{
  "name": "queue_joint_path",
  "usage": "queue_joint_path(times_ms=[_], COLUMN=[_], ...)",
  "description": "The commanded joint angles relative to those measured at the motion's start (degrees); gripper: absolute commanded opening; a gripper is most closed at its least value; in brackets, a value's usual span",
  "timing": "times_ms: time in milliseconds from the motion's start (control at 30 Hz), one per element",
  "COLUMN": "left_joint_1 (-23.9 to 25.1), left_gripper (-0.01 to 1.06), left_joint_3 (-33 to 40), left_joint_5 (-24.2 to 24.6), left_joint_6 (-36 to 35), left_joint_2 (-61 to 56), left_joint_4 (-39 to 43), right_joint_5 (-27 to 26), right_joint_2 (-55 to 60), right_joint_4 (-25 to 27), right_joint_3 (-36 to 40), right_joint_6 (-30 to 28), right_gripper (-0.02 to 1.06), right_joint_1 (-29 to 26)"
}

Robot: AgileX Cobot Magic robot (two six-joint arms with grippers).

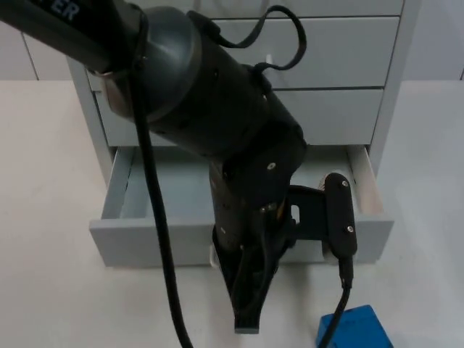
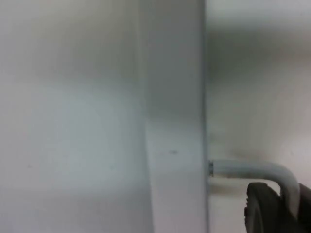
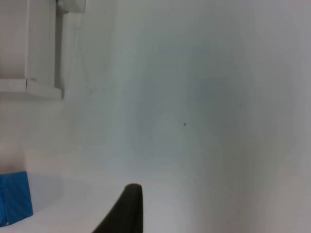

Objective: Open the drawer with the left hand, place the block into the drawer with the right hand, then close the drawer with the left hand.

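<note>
The grey cabinet's bottom drawer stands pulled out, and its visible inside is bare. My left arm reaches across it, with my left gripper down at the drawer front. In the left wrist view the grey drawer handle runs between the black fingertips, which sit tight against it. The blue block lies on the table in front of the drawer, to the right. My right gripper hangs over the table; one black fingertip shows, with the blue block off to its side and apart from it.
The cabinet has at least three shut drawers above the open one. Its lower corner is seen beyond the right gripper. White table top stretches on both sides of the cabinet.
</note>
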Motion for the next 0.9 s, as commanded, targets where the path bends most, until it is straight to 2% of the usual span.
queue_joint_path(times_ms=[0, 133, 600, 700, 733, 833, 867], left_joint_1=[-1.26, -1.26, -1.26, -1.26, -1.26, -1.26, -1.26], left_gripper=[0.00, 0.00, 0.00, 0.14, 0.14, 0.41, 0.41], left_joint_3=[1.08, 1.08, 1.08, 1.08, 1.08, 1.08, 1.08], left_joint_5=[4.03, 5.45, 4.06, 3.78, 3.78, 3.78, 3.78], left_joint_6=[5.87, 10.61, 10.38, 9.99, 9.99, 9.82, 9.82], left_joint_2=[0.49, 0.59, 0.49, 0.49, 0.49, 0.49, 0.49], left_joint_4=[-6.20, -8.73, -8.07, -8.07, -8.07, -8.47, -8.47], right_joint_5=[-0.29, -0.41, -0.66, -0.66, -0.66, -0.66, -0.66], right_joint_2=[-0.02, -0.02, -0.02, -0.02, -0.02, -0.02, -0.02], right_joint_4=[0.12, 0.12, 0.12, 0.12, 0.12, 0.28, 0.28], right_joint_3=[-0.27, -0.27, -0.27, -0.27, -0.27, -0.27, -0.27], right_joint_6=[-0.08, -0.08, -0.08, -0.08, -0.08, -0.08, -0.08], right_gripper=[1.05, 1.05, 1.05, 1.05, 1.05, 1.05, 1.05], right_joint_1=[-0.25, -0.25, -0.25, -0.25, -0.25, -0.25, -0.25])
